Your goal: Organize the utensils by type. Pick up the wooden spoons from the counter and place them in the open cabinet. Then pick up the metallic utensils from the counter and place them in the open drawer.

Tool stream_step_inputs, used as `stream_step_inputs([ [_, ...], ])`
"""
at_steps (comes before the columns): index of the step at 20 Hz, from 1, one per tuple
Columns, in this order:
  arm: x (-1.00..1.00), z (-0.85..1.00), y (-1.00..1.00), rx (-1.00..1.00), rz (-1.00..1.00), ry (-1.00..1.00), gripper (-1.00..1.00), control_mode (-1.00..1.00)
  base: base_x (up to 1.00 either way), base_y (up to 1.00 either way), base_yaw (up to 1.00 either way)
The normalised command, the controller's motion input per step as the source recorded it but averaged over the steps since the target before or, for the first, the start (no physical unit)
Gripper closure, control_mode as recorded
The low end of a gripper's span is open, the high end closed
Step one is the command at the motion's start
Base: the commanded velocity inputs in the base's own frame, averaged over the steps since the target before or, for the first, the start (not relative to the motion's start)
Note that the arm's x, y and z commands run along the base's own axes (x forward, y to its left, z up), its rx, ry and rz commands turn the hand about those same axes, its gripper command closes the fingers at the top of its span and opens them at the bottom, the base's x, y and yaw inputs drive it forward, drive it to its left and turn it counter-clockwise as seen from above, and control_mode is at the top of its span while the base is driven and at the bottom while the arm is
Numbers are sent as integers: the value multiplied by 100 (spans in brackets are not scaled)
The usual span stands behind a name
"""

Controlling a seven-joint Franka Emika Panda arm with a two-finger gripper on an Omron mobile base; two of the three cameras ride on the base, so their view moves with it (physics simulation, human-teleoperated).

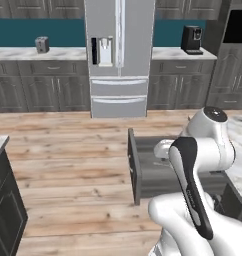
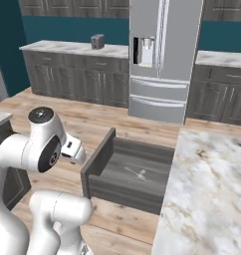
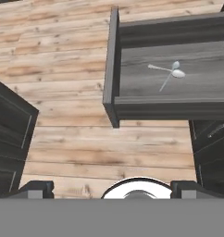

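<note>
Two metal spoons (image 3: 171,71) lie crossed in the open drawer (image 3: 132,109).

White arm folded, pincer (image 3: 112,190) wide open, empty

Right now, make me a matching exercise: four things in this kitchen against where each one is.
Things:
1. metal spoons
2. fridge
3. coffee machine
4. drawer

Places:
A. between the two runs of back cabinets
B. on the back counter, right of the fridge in the left base view
C. lying crossed on the drawer floor
D. pulled out over the wood floor, beside the marble counter

Pairs: 1-C, 2-A, 3-B, 4-D
</note>
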Motion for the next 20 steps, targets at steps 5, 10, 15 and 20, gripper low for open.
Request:
stream_step_inputs([
  [5,0,0,0,0,0,0,-100,100,-48,0,-1],
  [10,0,0,0,0,0,0,-100,100,-58,0,-15],
  [15,0,0,0,0,0,0,-100,100,-69,0,-35],
  [20,0,0,0,0,0,0,-100,100,-77,0,-48],
])
